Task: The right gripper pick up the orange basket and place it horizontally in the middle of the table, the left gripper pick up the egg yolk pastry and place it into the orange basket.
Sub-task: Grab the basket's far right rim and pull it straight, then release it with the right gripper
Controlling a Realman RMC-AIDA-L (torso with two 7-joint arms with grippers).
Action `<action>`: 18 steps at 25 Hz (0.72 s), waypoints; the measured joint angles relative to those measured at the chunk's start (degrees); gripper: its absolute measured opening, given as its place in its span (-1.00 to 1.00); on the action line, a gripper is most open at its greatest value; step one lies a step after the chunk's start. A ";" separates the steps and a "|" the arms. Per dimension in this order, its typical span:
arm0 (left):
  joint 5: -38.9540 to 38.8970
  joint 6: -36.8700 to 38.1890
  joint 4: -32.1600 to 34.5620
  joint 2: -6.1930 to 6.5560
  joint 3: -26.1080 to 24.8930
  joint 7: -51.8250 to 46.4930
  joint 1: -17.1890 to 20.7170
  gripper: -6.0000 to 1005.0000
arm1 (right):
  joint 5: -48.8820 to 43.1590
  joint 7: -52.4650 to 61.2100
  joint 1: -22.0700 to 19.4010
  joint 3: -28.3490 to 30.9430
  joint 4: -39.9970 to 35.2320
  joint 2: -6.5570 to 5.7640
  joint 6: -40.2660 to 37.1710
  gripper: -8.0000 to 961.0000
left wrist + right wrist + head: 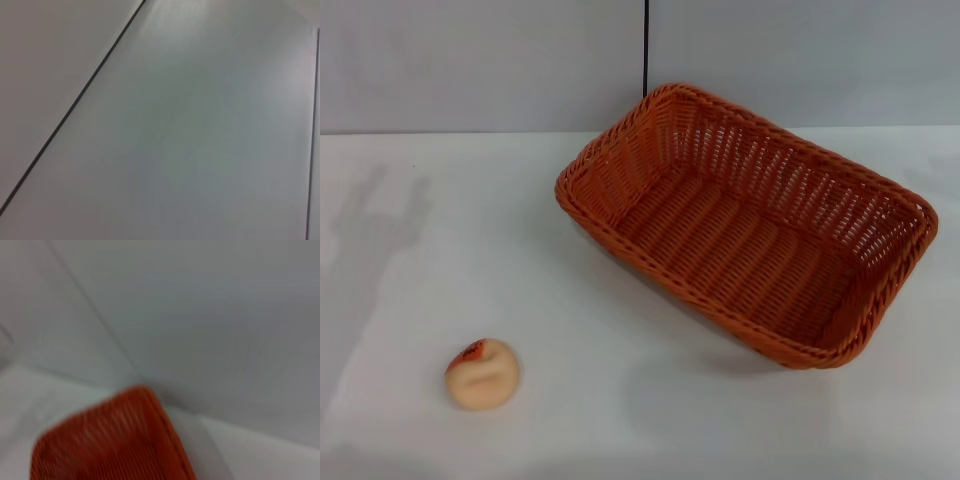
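The orange basket [750,225] lies empty on the white table [620,400], set at a slant from centre to right, one corner reaching toward the grey wall. A blurred corner of the orange basket [110,440] fills the low part of the right wrist view. The egg yolk pastry [482,373] rests alone on the table at front left, its reddish patch facing the back. Neither gripper shows in any view. A claw-shaped shadow [375,215] falls on the table at the far left. The left wrist view holds only grey wall panels.
A grey wall [470,60] runs along the back edge of the table, with a dark vertical seam [646,45] behind the basket. Bare tabletop lies between the pastry and the basket.
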 joint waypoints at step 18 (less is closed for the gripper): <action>0.20 0.27 1.50 -0.08 -0.25 0.45 0.53 0.29 | -16.77 1.11 6.81 -11.51 3.89 6.34 6.00 -0.11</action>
